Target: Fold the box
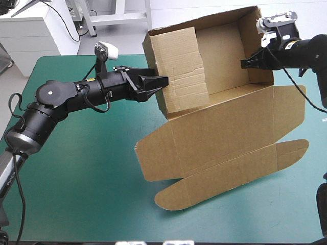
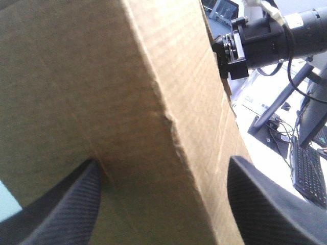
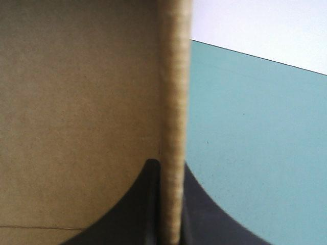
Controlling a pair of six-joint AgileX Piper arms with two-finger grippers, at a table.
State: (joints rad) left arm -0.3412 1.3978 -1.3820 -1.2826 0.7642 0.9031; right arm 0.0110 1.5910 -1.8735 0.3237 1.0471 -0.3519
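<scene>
- The box (image 1: 219, 122) is held tilted over the right half of the teal-green cover (image 1: 76, 178) — walls raised, lid panels spread toward the near edge.
- The right gripper (image 3: 171, 171) is clamped on the box's right wall.
- The left gripper (image 2: 163, 168) is spread wide — a corner of the left wall is seen between its fingers.

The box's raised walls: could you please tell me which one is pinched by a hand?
The right-end wall: the right hand is shut on its edge. The left hand merely stands open at the left-end wall, not clamping it.
</scene>
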